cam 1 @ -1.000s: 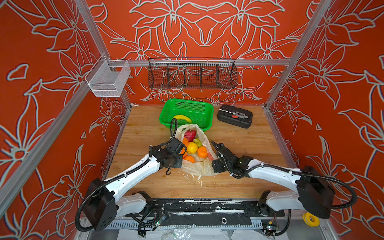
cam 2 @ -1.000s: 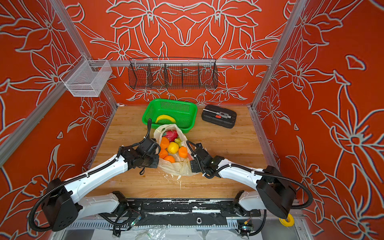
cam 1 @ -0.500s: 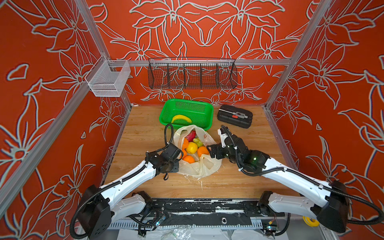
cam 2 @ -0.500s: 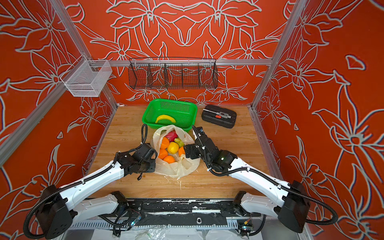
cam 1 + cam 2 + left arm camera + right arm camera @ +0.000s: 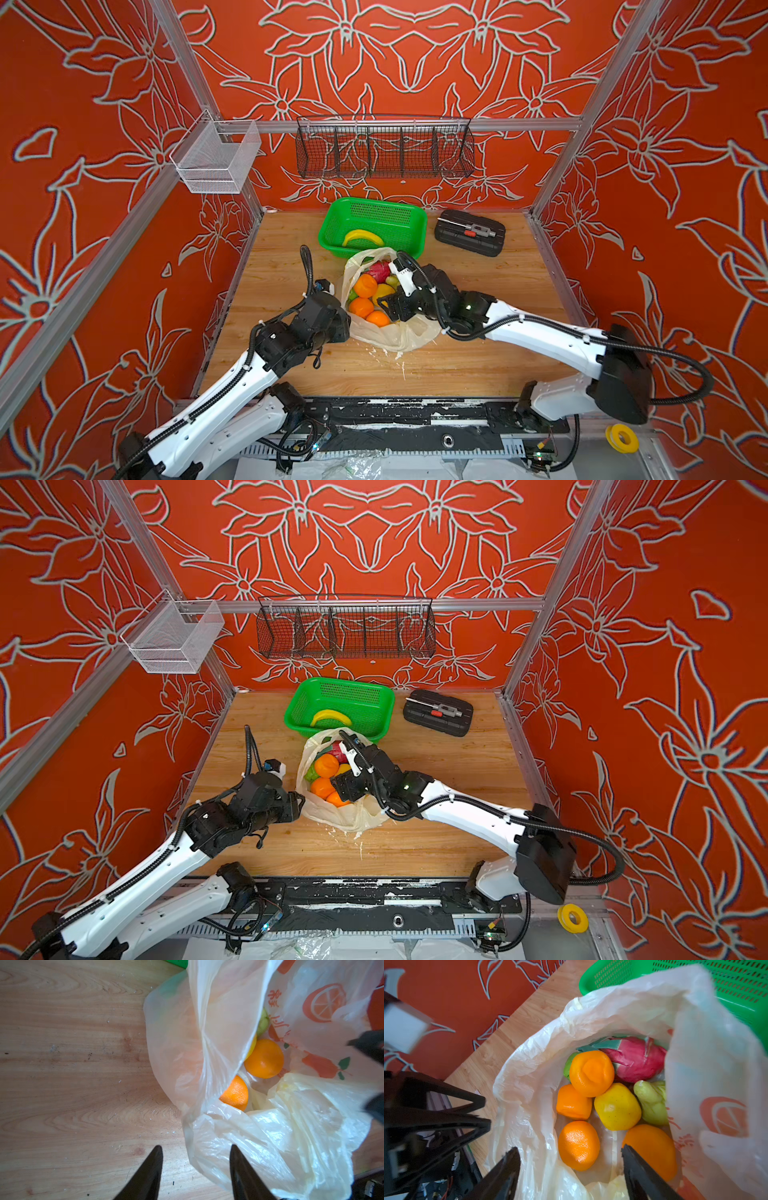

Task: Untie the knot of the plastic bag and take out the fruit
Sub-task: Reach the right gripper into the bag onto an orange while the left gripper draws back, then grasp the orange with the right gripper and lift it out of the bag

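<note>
Cream-white crinkly film marks the plastic bag [image 5: 395,332], which sits mid-table, its slack folds spilling toward the front edge of the wooden table [image 5: 478,365]. No knot shows anywhere and the mouth gapes, so I judge the untying done and the step in hand to be lifting the fruit out.

The left gripper [image 5: 195,1147] sits at the bag's left side. Its jaws are moderately apart, with only bare wood and the bag's edge between them, and it holds nothing. The right gripper [image 5: 570,1148] hangs over the open mouth, jaws wide and empty. The nearest orange [image 5: 578,1145] shows between its fingers, and a second orange [image 5: 652,1151] lies just beside one of them.

All the fruit except the banana lies inside the bag. Farther in are two more oranges [image 5: 591,1073], a lemon [image 5: 617,1106], two green fruits [image 5: 652,1103] and, deepest, the dragon fruit [image 5: 635,1059].

The next move probably calls for the right gripper to drop squarely over the nearest orange and close without pinching the film beneath it.

Just beyond the bag's far rim, the green basket [image 5: 332,232] holds only a banana [image 5: 362,237]. A black case [image 5: 469,237] lies near the back edge, to the right.
</note>
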`<action>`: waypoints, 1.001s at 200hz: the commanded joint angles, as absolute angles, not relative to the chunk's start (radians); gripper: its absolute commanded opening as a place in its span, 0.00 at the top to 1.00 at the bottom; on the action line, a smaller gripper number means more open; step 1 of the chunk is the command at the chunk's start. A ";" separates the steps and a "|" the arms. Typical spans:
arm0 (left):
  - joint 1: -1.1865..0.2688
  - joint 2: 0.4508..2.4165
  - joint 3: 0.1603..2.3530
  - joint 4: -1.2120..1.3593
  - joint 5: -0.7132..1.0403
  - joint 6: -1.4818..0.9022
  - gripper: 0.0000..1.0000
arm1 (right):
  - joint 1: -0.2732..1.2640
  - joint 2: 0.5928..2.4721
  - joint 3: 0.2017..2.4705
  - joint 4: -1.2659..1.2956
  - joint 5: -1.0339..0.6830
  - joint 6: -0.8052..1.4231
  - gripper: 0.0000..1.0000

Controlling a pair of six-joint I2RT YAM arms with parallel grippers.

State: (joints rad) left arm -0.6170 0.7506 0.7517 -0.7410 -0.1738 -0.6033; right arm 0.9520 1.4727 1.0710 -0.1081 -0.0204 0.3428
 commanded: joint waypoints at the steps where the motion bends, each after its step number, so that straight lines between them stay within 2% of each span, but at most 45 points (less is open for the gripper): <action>1: -0.620 0.695 0.781 -0.785 -0.173 -0.606 0.46 | 0.959 1.568 1.137 -0.051 -0.027 0.257 0.20; 59: -0.619 0.635 0.772 -0.824 -0.122 -0.564 0.40 | 0.959 1.797 1.212 0.100 0.136 0.091 0.08; 86: -0.619 0.635 0.772 -0.840 -0.111 -0.561 0.39 | 0.960 1.868 1.234 0.164 0.153 0.015 0.05; 107: -0.619 0.632 0.779 -0.848 -0.107 -0.560 0.31 | 0.960 1.915 1.259 0.184 0.144 -0.032 0.05; 156: -0.619 0.629 0.797 -0.863 -0.093 -0.542 0.12 | 0.960 2.016 1.321 0.204 0.220 -0.083 0.06; 174: -0.619 0.629 0.803 -0.866 -0.091 -0.538 0.07 | 0.960 2.039 1.336 0.201 0.221 -0.086 0.10; 200: -0.619 0.634 0.805 -0.867 -0.095 -0.536 0.05 | 0.960 2.055 1.346 0.197 0.256 -0.086 0.18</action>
